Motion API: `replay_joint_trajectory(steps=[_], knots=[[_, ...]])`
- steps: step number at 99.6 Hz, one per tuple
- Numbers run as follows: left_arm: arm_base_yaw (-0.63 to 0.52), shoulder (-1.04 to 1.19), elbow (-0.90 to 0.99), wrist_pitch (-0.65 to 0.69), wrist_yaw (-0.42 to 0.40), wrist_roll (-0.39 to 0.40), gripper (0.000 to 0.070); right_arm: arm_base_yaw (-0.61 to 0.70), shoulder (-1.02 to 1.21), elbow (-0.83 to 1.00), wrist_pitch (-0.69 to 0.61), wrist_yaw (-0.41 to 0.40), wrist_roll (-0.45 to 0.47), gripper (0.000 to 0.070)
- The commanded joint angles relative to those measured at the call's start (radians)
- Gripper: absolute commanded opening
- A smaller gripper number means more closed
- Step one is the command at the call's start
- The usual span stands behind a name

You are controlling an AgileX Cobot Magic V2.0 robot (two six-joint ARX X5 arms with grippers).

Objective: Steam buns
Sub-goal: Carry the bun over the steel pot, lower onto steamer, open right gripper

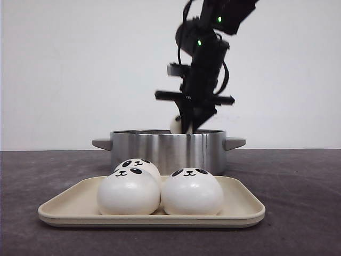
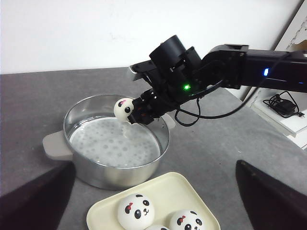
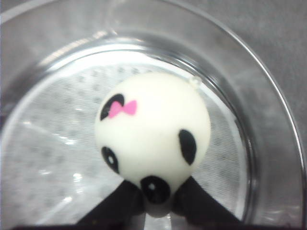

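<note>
From the front I see only a sliver of the held bun (image 1: 176, 125) behind the steamer pot (image 1: 168, 148) rim; my right wrist view shows its pink-bowed face (image 3: 152, 139), tipped sideways. The right gripper (image 2: 135, 114) is clamped on it above the perforated steamer plate (image 2: 108, 143). Three buns (image 1: 160, 186) rest on the cream tray (image 1: 240, 210); the left gripper (image 2: 153, 201) shows only dark finger edges, set wide apart: it is fully open.

The pot (image 1: 168, 148) looks like brushed metal, shiny, with a perforated steamer plate (image 2: 112, 142) inside. The buns (image 1: 192, 192) are smooth with a soft sheen. The cream tray (image 1: 242, 209) seems matt plastic; the grey tabletop (image 1: 298, 181) is dull and grainy.
</note>
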Motion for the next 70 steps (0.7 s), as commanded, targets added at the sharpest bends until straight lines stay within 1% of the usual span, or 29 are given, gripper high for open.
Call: replay_joint_trajectory(steps=[1, 30, 37, 41, 51, 57, 64, 70], knots=[[-0.005, 0.006, 0.014, -0.002, -0.003, 0.013, 0.07, 0.006, 0.045, 0.022, 0.006, -0.001, -0.009, 0.0007], [-0.005, 0.006, 0.014, -0.019, -0.003, 0.013, 0.07, 0.001, 0.064, 0.022, 0.002, 0.0, -0.008, 0.0009], [-0.005, 0.006, 0.014, -0.019, -0.003, 0.013, 0.07, 0.001, 0.066, 0.022, 0.002, 0.001, -0.008, 0.0025], [-0.005, 0.006, 0.014, -0.019, -0.003, 0.013, 0.07, 0.001, 0.068, 0.022, 0.003, 0.0, -0.008, 0.0061], [-0.005, 0.006, 0.014, -0.019, -0.003, 0.013, 0.07, -0.001, 0.068, 0.022, 0.001, 0.001, -0.008, 0.0223], [-0.005, 0.006, 0.014, -0.019, -0.003, 0.013, 0.07, -0.001, 0.069, 0.022, 0.002, 0.001, -0.008, 0.0299], [-0.005, 0.006, 0.014, -0.02, -0.003, 0.013, 0.07, -0.001, 0.069, 0.022, 0.003, 0.001, -0.008, 0.0347], [-0.005, 0.006, 0.014, -0.02, -0.003, 0.013, 0.07, -0.001, 0.069, 0.022, 0.002, 0.002, -0.008, 0.035]])
